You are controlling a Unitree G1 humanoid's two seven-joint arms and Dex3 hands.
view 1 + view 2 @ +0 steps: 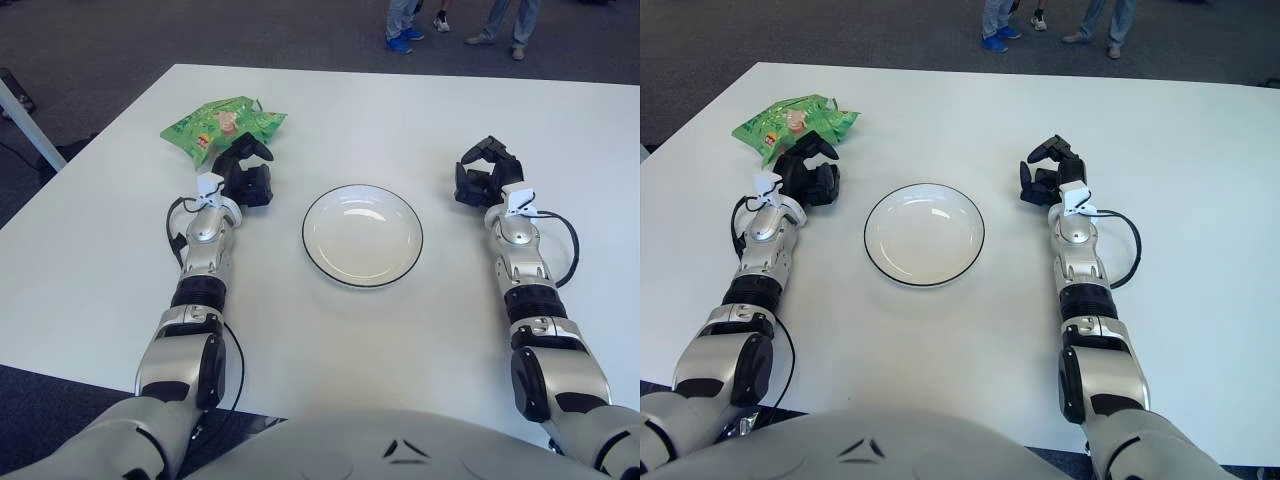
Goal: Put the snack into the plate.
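A green snack bag (222, 125) lies flat on the white table at the far left. A white plate (362, 234) with a dark rim sits empty in the middle of the table. My left hand (245, 172) is just in front of the bag, its fingers spread near the bag's near edge and holding nothing. My right hand (484, 172) rests on the table to the right of the plate, fingers relaxed and empty.
The white table (330, 330) stretches wide around the plate. Its far edge lies beyond the bag, and several people's legs (405, 25) stand on the dark floor behind it. A white post (25, 120) stands off the table's left side.
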